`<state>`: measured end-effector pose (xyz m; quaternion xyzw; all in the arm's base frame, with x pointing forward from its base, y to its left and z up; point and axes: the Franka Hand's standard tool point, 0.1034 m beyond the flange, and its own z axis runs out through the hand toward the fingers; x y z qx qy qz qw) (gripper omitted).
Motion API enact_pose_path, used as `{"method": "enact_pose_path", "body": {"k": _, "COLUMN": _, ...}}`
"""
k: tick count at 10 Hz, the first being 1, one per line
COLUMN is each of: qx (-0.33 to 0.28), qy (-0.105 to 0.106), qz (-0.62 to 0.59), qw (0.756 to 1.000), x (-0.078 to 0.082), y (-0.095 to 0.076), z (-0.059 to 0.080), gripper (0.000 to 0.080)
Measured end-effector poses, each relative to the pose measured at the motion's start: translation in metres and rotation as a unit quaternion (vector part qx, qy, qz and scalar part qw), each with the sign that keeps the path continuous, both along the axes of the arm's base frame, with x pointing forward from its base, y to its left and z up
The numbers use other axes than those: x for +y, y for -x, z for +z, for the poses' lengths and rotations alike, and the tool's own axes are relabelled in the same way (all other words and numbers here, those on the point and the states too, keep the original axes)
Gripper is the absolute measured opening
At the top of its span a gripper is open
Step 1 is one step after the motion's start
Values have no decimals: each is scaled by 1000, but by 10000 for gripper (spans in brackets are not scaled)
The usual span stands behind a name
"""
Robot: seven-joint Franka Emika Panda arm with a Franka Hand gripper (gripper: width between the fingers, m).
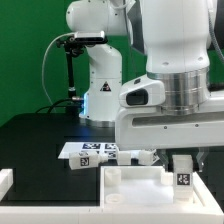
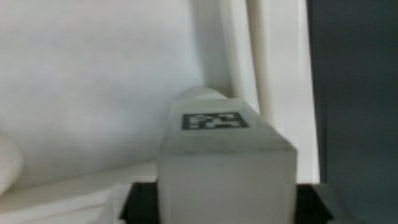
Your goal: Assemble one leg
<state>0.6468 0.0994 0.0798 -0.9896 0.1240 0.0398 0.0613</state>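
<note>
My gripper [image 1: 184, 170] is shut on a leg [image 1: 184, 180], a short white block with a black-and-white tag. It holds the leg upright over the exterior view's right part of the large white panel [image 1: 130, 188]. In the wrist view the leg [image 2: 222, 150] stands between my two black fingers [image 2: 146, 203], its tagged end pointing at the panel [image 2: 89, 80] near a raised edge strip. I cannot tell whether the leg touches the panel.
Another white tagged leg [image 1: 84, 158] lies by the marker board [image 1: 103, 150] behind the panel, and a further white piece [image 1: 141, 157] lies beside it. A white block [image 1: 5, 182] sits at the exterior view's left edge. The black table [image 2: 356, 80] lies beside the panel.
</note>
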Motion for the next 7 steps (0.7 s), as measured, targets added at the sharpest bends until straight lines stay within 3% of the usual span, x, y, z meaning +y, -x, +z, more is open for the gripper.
{"method": "enact_pose_path", "body": {"k": 3, "qx": 17, "qy": 5, "qz": -179, "qw": 984, "x": 0, "y": -1, "z": -1, "gripper": 285}}
{"method": "enact_pose_path", "body": {"k": 4, "qx": 29, "qy": -2, "qz": -259, "qw": 965, "x": 2, "y": -2, "z": -1, "gripper": 285}}
{"method": "enact_pose_path", "body": {"k": 7, "qx": 43, "qy": 7, "qz": -423, "qw": 905, "x": 3, "y": 0, "z": -2, "gripper": 285}}
